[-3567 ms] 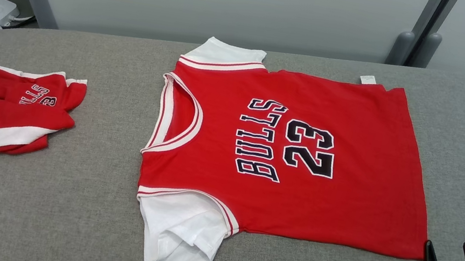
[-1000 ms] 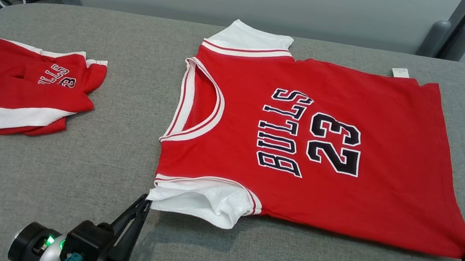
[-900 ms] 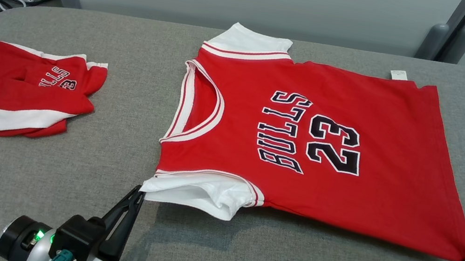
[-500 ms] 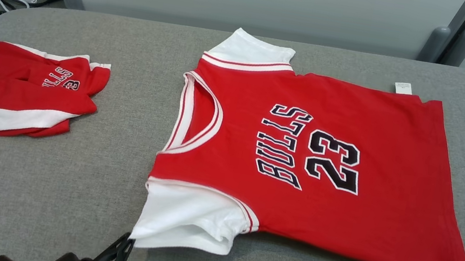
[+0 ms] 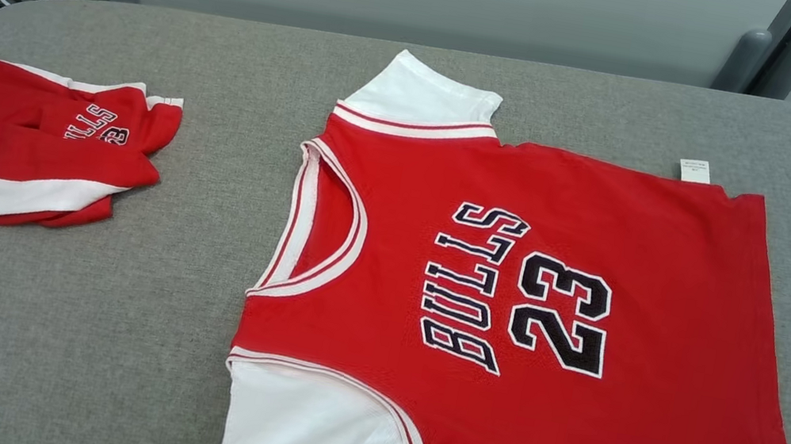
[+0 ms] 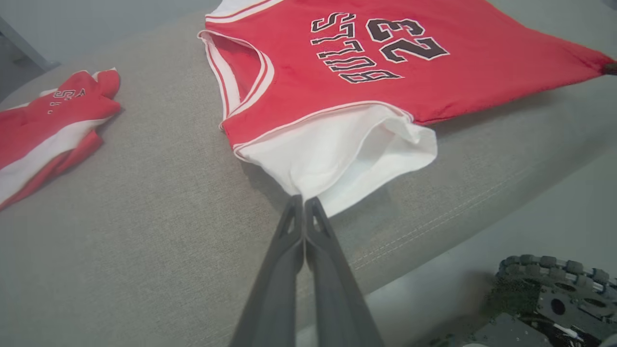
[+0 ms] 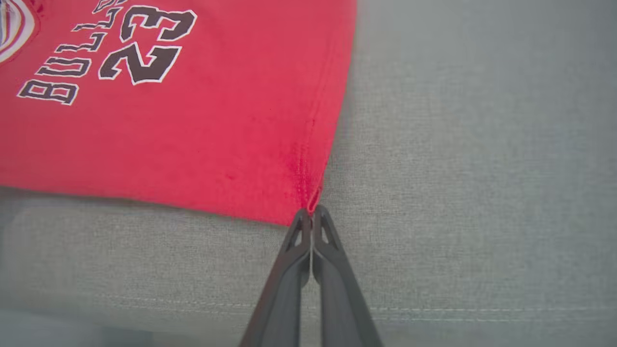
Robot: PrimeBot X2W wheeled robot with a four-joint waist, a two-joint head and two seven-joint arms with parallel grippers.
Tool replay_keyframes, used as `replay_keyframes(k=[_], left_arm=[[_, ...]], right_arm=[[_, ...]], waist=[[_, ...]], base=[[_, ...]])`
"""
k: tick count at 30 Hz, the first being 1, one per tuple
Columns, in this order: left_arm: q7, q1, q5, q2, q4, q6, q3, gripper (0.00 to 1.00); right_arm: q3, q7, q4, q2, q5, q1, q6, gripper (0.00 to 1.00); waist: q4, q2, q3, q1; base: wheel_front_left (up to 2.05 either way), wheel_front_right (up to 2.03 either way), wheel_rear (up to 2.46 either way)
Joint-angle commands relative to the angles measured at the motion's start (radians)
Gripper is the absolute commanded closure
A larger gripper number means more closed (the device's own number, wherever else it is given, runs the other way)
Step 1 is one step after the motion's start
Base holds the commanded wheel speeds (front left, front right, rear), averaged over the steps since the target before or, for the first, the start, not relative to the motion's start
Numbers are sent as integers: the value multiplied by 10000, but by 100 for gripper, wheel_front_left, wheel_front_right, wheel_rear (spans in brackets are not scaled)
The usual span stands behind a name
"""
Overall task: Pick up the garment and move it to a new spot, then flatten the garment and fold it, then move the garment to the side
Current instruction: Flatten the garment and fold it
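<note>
The grey padded table [image 5: 62, 343] carries the red jersey [image 5: 606, 209], which lies face up across its middle and right, collar to the left and hem to the right, its near side close to the table's near edge. That closeness looks like the first risk: pulled any nearer, the cloth may hang over the edge and slide off under its own weight. A second red garment [image 5: 15, 142] lies bunched at the left, well apart, so only a long leftward sweep would drag into it. The near white sleeve [image 6: 337, 154] sags open in two layers. The left gripper [image 6: 303, 200], fingers clenched on the sleeve's near tip, may be holding just one of them; the sleeve would then twist rather than flatten. The right gripper [image 7: 312, 209] is pinched tight on the near hem corner [image 7: 308, 195]. That is a very small bite of cloth, which could slip free under tension and let that side wrinkle. Uneven pulls from the two arms would skew the jersey.
</note>
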Motion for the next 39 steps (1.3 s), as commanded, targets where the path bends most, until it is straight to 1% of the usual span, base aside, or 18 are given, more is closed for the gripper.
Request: replay_keyframes(k=[1, 4, 6, 9, 13, 16, 17, 24, 32, 39], left_arm=[[76, -221, -65, 45, -416, -23, 310, 100], [413, -143, -342, 96, -658, -79, 277, 100], [335, -330, -540, 25, -738, -116, 317, 100], [28, -779, -744, -78, -636, -215, 408, 100], [-503, -1474, -764, -211, -214, -318, 528, 100], [-904, -2024, -813, -260, 227, -529, 493, 100], [-1112, -2386, -815, -313, 561, -653, 420, 100], [-1943, -3757, -780, -682, 1756, -926, 226, 100], [-2961, -5235, -729, -1144, 3446, -1133, 95, 100], [-3968, -6322, -628, -1365, 4890, -1207, 211, 100]], right_arm=[[-22, 83, -326, -418, 58, 43, 0, 100], [-380, 355, -673, -289, -24, 260, 0, 100], [-623, 444, -810, -161, -130, 263, 0, 100], [-864, 483, -883, 19, -387, 95, 0, 100], [-957, 250, -904, 217, -707, -200, 0, 100], [-982, 52, -787, 309, -922, -456, 0, 100], [-898, -85, -653, 353, -999, -782, 0, 100], [-382, -661, 523, 94, -1217, -2218, 0, 100], [140, -1001, 2153, -145, -716, -3710, 0, 100], [722, -1275, 3276, -252, -367, -4852, 0, 100]], waist=[[-10, -1, -8, 0], [-34, -1, -39, 0], [-47, -1, -59, 0], [-51, -1, -74, 0], [-15, -1, -25, 0], [20, -1, 118, 0], [-15, -1, 248, 0], [-55, -1, 478, 0], [26, -1, 707, 0], [-29, -1, 1010, 0]], base=[[0, 0, 0], [0, 0, 0], [0, 0, 0], [0, 0, 0], [0, 0, 0], [0, 0, 0], [0, 0, 0], [0, 0, 0], [0, 0, 0], [0, 0, 0]])
